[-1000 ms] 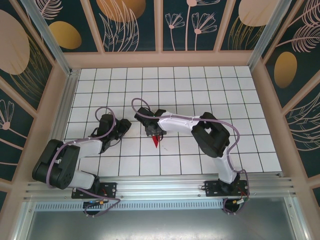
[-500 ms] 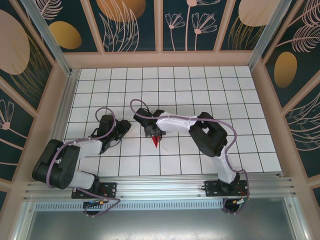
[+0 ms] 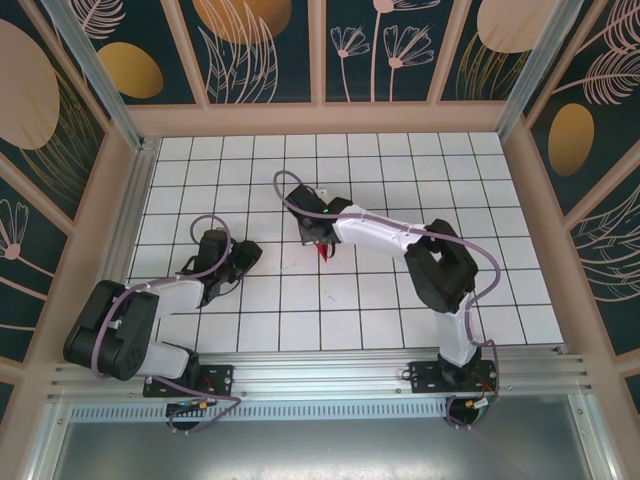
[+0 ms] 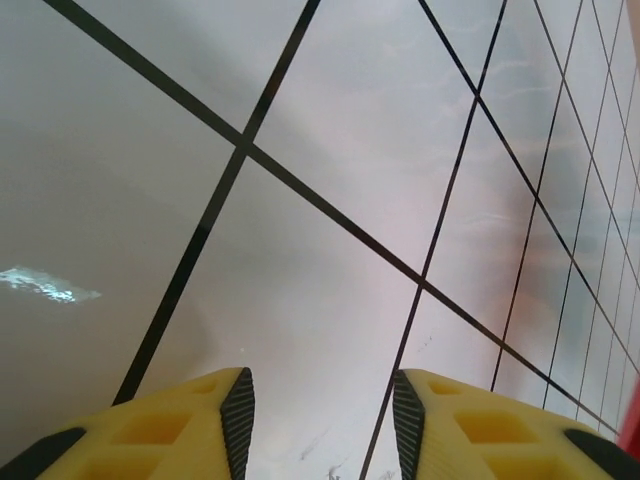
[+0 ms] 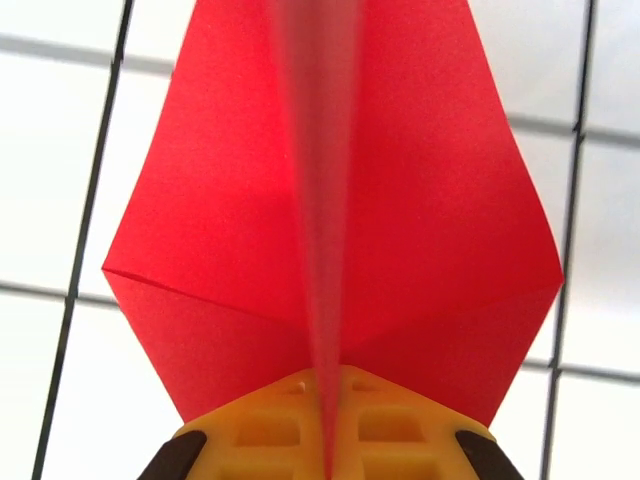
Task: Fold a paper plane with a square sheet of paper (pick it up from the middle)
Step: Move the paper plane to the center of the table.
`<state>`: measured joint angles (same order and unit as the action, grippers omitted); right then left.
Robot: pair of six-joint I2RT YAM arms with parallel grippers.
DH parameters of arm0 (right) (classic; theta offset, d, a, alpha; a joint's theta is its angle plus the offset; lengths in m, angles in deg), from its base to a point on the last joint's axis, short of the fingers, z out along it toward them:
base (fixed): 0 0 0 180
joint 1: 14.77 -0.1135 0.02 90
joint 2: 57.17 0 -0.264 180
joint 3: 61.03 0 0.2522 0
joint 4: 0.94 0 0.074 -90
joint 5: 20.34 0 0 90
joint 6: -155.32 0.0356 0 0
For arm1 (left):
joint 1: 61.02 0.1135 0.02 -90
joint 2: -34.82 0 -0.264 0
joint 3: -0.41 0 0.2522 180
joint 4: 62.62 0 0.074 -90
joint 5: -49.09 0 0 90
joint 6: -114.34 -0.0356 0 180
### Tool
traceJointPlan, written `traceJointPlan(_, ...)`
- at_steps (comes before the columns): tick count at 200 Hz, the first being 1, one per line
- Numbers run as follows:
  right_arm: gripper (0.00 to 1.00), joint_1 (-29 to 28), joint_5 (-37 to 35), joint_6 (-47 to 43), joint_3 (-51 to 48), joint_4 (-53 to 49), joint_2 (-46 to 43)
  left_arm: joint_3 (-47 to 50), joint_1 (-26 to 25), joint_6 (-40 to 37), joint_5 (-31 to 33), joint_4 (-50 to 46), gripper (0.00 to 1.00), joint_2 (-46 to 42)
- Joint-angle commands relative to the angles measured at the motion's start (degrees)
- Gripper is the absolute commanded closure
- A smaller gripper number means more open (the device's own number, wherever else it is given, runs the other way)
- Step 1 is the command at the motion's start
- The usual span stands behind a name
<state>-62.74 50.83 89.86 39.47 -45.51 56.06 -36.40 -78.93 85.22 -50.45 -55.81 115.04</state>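
Your right gripper [image 5: 325, 405] is clamped shut on the folded paper plane [image 5: 420, 230] above the middle of the table [image 3: 400, 160], your left gripper [image 4: 322, 415] hangs half-open and empty, so folding looks done and next you toss it forward into the air.

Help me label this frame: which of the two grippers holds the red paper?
The right gripper, shut on the folded red paper plane; the left gripper stands open, nothing between its fingers, over the table.

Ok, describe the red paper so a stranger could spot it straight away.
Look at the white gridded table, near its middle, where the right arm's tool reaches. Pinched in that tool is the paper: a folded dart, wings spread either side of a centre crease. Its bright red stands out against the white tiles.
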Motion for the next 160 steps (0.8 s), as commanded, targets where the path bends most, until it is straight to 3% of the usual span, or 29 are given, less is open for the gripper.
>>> traceJointPlan(1,0.95,5.1,7.5,-12.6,-2.1,7.7,-2.4,-3.2,0.7,-3.2,2.6,-4.8,0.52,-2.4)
traceJointPlan(22,0.94,8.2,14.2,-19.1,-1.1,9.8,-0.6,-4.4,0.9,-4.3,3.5,-6.6,0.46,-3.3)
traceJointPlan(59,0.92,8.8,16.6,-27.2,3.9,8.2,6.0,-5.6,0.9,-5.9,3.9,-8.1,0.4,-3.3)
traceJointPlan(114,0.9,9.3,15.4,-27.3,10.1,5.3,12.9,-6.0,0.9,-6.5,3.9,-9.1,0.38,-3.4)
traceJointPlan(160,0.82,9.4,15.2,-26.3,12.6,3.3,16.4,-5.9,0.9,-7.0,3.6,-9.0,0.4,-3.2)
